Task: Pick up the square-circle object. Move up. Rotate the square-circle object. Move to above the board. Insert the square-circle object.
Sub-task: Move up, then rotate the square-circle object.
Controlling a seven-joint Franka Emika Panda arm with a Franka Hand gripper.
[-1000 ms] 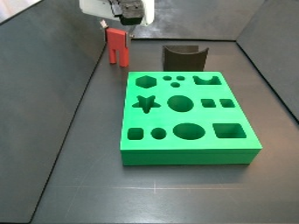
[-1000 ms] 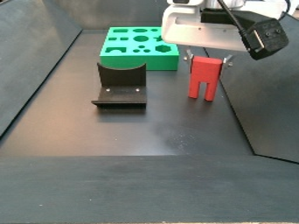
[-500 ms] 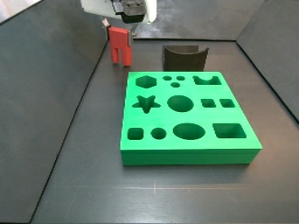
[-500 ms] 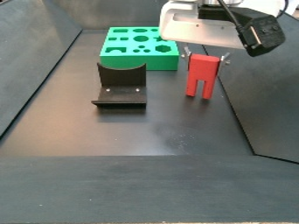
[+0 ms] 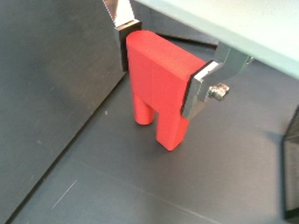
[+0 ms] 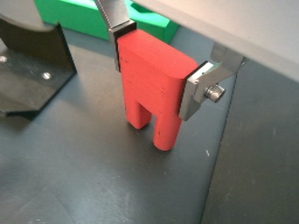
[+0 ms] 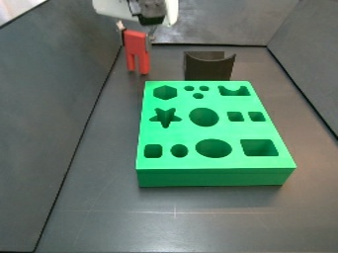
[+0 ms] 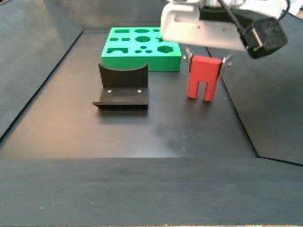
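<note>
The square-circle object (image 5: 162,83) (image 6: 156,83) (image 7: 134,50) (image 8: 204,77) is a red block, solid on top with two short legs below. It stands upright on the dark floor. My gripper (image 5: 162,63) (image 6: 158,63) (image 7: 134,37) (image 8: 206,60) is shut on its solid top, silver fingers (image 5: 201,90) (image 6: 198,90) pressed on both narrow ends. The bright green board (image 7: 211,132) (image 8: 141,46) (image 6: 70,17), with its many shaped holes, lies flat on the floor, apart from the block.
The dark fixture (image 7: 208,65) (image 8: 122,86) (image 6: 30,70) stands on the floor beside the board. Sloping dark walls (image 7: 59,69) (image 8: 267,97) close in the floor on both sides.
The gripper has moved a little sideways with the red block in it, the legs still on the floor. The board and the fixture have not moved.
</note>
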